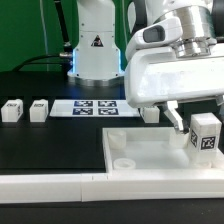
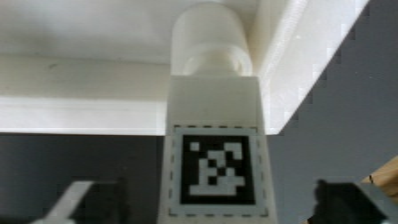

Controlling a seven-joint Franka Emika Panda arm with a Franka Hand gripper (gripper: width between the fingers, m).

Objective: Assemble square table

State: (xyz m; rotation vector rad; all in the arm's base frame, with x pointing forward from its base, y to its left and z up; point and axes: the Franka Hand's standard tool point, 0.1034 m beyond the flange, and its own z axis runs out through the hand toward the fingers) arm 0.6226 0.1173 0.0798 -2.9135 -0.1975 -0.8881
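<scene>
Since my pincer [image 2: 210, 203] stood open, its fingers [image 2: 80, 200] flanked the leg block [image 2: 217, 160] with a dark gap on either side, and I gripped nothing. That leg lay straight ahead of me, between the fingers. Its long axis ran away from my wrist to a rounded end that met one corner of the square top [image 2: 107, 40], just inside the raised rim. Whether that end sat fully home in its corner, or only rested there, I could not tell.

In the exterior view the leg stood upright on the top at the exterior view's right, its tag facing the camera and my pincer just above it. The tray-like top held nothing else. The round socket [image 1: 122, 160] in its near corner, toward the exterior view's left, was empty.

Two spare leg blocks [image 1: 12, 110] [image 1: 38, 110] sat on the black table [image 1: 60, 140], well apart from me at the exterior view's left. What looked like a third [image 1: 150, 113] was just beyond the top's far rim, with the marker board [image 1: 95, 107] between them.

I judged that my coming move turned on that axis: any fresh grip or twist had to close across the leg's narrow sides and work about its length.
</scene>
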